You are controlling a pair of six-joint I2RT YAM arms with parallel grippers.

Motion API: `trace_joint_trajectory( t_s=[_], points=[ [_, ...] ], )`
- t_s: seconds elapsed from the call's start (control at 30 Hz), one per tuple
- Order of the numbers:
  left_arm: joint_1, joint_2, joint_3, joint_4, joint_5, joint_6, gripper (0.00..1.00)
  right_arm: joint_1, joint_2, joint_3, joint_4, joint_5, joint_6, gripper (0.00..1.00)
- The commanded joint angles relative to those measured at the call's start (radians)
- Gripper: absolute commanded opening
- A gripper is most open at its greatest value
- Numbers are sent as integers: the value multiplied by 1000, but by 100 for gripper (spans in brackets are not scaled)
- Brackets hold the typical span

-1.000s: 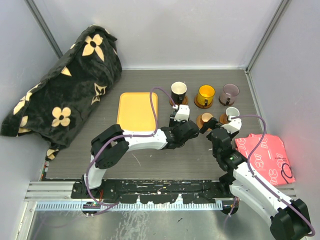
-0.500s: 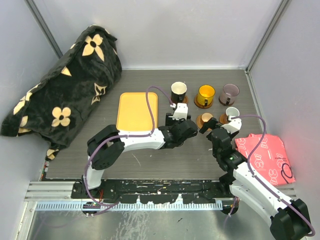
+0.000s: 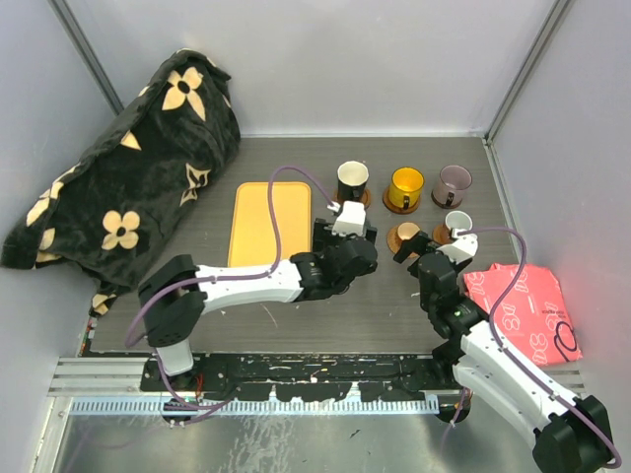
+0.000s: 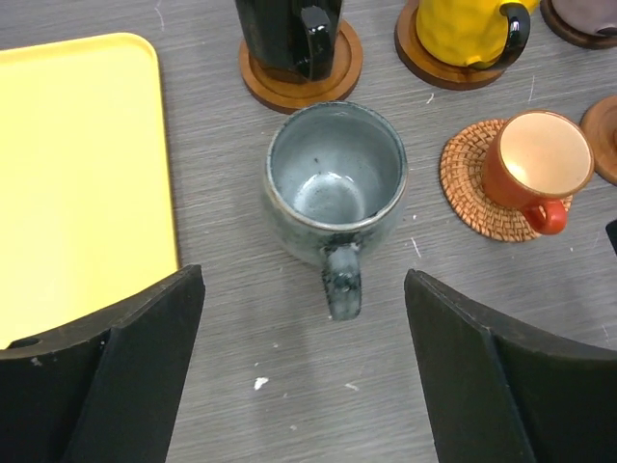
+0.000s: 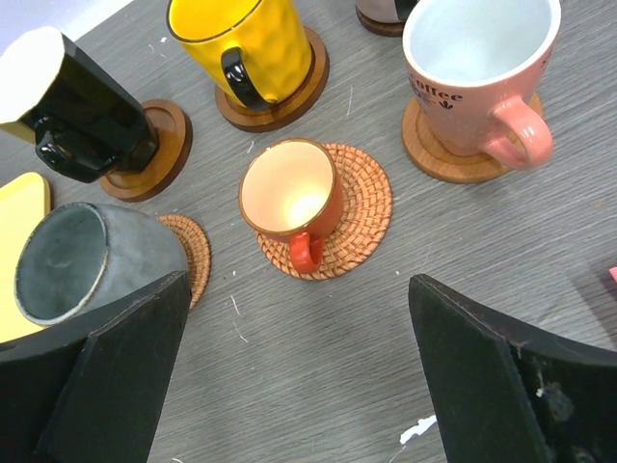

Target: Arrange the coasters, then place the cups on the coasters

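Grey mug (image 4: 335, 183): stands upright on a woven coaster, just right of the yellow tray (image 4: 77, 174) and in front of the black cup (image 4: 289, 34). Its handle points toward the left wrist camera.
Left gripper (image 4: 304, 289): open. Its fingers (image 4: 125, 376) stand wide apart on either side of the grey mug's handle and touch nothing.
Right wrist view only: a woven coaster (image 5: 198, 260) peeks out from under the grey mug's right side. In the left wrist view the mug's body covers it.
Top view only: a black flowered blanket (image 3: 128, 168) lies at the far left and a pink packet (image 3: 523, 305) at the right. The grey mug is hidden there beneath the left gripper.
Right gripper (image 5: 294, 318): open and empty, with its fingers spread wide. It hovers near the orange cup (image 5: 289, 198).
Orange cup: sits on a second woven coaster (image 5: 366, 207), handle toward the right wrist camera.
Back row: the black cup and the yellow cup (image 5: 246, 43) sit on smooth wooden coasters (image 5: 169, 145).
Pink cup (image 5: 482, 68): sits on a smooth wooden coaster beside the orange cup. Its lettering shows only in the right wrist view, and the top view gives little more than its pale inside.
Purple-grey cup (image 3: 454, 182): shows whole in the top view and is cut off at the frame edge in both wrist views.
Hard to tell: whether the grey mug sits centred on its coaster.
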Motion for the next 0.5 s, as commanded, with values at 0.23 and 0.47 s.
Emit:
trace_joint_trajectory(
  t_s=[0.23, 0.47],
  points=[
    [-4, -311, -199, 43, -38, 88, 98, 4, -36, -9, 74, -23, -23, 100],
    [-4, -445, -325, 40, -35, 87, 98, 5, 1, -1, 89, -41, -29, 100]
  ],
)
